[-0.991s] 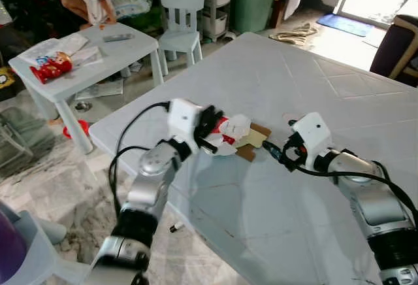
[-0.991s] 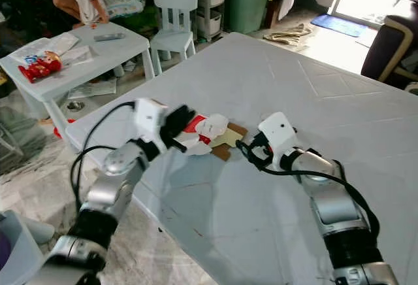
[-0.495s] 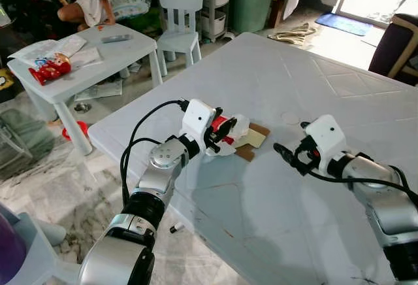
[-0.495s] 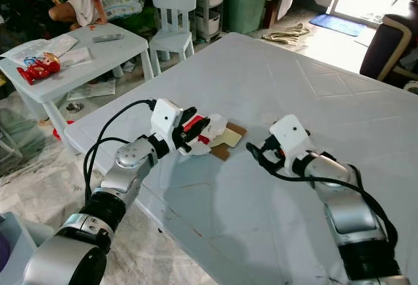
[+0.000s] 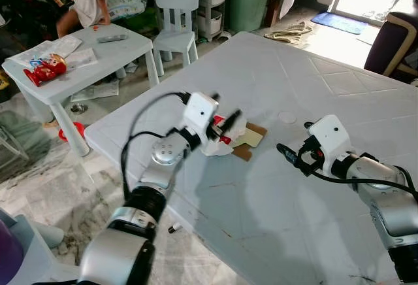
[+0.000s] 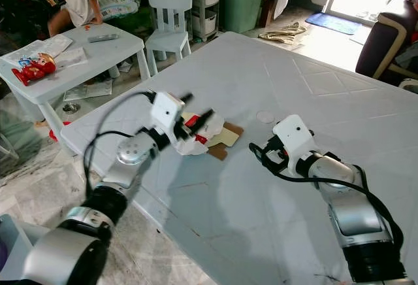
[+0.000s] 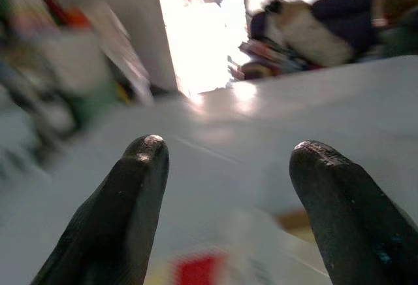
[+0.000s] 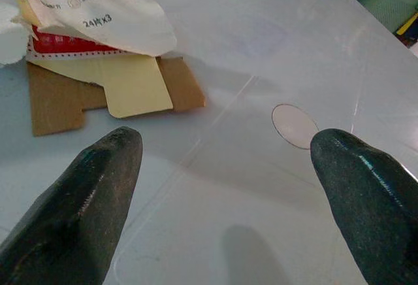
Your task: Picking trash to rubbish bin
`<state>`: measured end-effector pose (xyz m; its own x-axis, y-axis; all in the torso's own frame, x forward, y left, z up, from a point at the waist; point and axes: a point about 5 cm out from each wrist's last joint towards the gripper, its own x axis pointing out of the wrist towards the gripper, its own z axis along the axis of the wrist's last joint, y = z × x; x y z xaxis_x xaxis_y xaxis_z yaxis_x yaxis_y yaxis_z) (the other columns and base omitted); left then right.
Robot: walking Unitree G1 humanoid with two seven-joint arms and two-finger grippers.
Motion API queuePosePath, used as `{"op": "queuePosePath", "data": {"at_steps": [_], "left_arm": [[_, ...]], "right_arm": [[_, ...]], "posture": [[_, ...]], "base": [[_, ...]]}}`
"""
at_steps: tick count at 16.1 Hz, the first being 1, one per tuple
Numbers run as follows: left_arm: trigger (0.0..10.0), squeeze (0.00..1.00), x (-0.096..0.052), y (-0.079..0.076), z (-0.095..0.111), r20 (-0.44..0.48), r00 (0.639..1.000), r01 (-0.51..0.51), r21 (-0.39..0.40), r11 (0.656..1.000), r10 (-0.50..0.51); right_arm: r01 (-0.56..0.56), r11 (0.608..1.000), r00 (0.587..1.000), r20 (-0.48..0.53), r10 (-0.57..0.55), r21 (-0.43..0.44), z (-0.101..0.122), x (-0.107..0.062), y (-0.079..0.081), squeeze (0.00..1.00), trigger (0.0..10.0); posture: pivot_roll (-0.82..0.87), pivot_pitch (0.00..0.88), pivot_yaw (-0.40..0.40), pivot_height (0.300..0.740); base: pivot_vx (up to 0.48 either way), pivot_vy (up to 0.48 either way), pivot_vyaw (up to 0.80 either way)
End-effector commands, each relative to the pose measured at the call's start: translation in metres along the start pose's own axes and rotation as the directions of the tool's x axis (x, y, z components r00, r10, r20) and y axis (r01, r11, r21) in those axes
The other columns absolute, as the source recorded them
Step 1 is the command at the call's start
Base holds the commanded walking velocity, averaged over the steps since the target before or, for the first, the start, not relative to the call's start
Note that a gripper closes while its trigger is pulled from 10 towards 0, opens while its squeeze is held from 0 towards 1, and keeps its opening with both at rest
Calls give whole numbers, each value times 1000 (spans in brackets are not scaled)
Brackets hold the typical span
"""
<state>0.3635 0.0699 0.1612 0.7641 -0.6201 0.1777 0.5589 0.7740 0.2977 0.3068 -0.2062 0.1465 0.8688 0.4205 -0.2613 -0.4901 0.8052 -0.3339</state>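
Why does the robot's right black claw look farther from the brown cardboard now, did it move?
Yes. The right gripper has backed away from the flattened brown cardboard, leaving bare table between them.

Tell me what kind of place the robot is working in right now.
Probably a lived-in family room at home: a child's white chair beside a small table, a sofa near a bright doorway, and a big white table holding paper trash.

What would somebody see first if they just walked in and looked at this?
Probably the crumpled red-and-white wrapper on flattened cardboard near the big white table's edge, with the left end effector open right over it. The right end effector waits open nearby.
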Motion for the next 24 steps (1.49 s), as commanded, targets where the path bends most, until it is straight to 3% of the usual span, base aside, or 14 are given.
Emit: {"op": "queuePosePath", "data": {"at_steps": [1, 3, 6, 9, 15, 18, 22, 23, 24], "left_arm": [[10000, 1000, 3, 1, 11, 51, 999, -3, 63, 998, -1], [10000, 1000, -1, -3, 8, 56, 998, -5, 111, 994, -1], [10000, 1000, -8, -18, -8, -17, 993, 114, 17, 993, -113], [10000, 1000, -13, -30, -14, -64, 960, 270, -39, 962, -272], [10000, 1000, -20, -16, -28, -227, 909, 363, 21, 932, -349], [10000, 1000, -21, -10, -34, -265, 909, 343, 32, 939, -323], [10000, 1000, -22, -3, -47, -366, 915, 239, 148, 960, -171], [10000, 0, -22, -2, -49, -377, 912, 232, 150, 961, -161], [10000, 0, -23, -3, -51, -388, 907, 231, 133, 964, -164]], "right_arm": [[3, 1000, 1000, 4, -3, -5, 3, -1, -2, 208, 10000], [-3, 1000, 1000, 5, 3, -3, 3, 2, 1, 212, 10000], [-8, 1000, 1000, 8, 8, -3, 4, 5, 1, 216, 10000], [-9, 1000, 1000, 6, 9, 0, 2, 5, 1, 208, 10000], [-11, 1000, 1000, 4, 11, -3, 2, 5, 1, 208, 10000], [-11, 1000, 1000, 1, 11, -3, 1, 4, 0, 212, 10000], [-16, 1000, 1000, -1, 16, -3, 1, 4, 1, 212, 10000], [-16, 1000, 1000, -1, 16, -4, 1, 4, 1, 208, 10000], [-16, 1000, 1000, -2, 16, -4, 1, 3, 1, 208, 10000]], "posture": [[-69, 68, -36, 740], [-55, 66, -37, 740], [-51, 65, -37, 740], [-42, 65, -36, 740], [-50, 64, -37, 740], [-53, 64, -38, 740], [-60, 68, -39, 740], [-63, 67, -38, 740], [-64, 67, -39, 740]], "base": [[0, 0, 0], [0, 0, 0], [0, 0, 0], [0, 0, 0], [0, 0, 0], [0, 0, 0], [0, 0, 0], [0, 0, 0], [0, 0, 0]]}}
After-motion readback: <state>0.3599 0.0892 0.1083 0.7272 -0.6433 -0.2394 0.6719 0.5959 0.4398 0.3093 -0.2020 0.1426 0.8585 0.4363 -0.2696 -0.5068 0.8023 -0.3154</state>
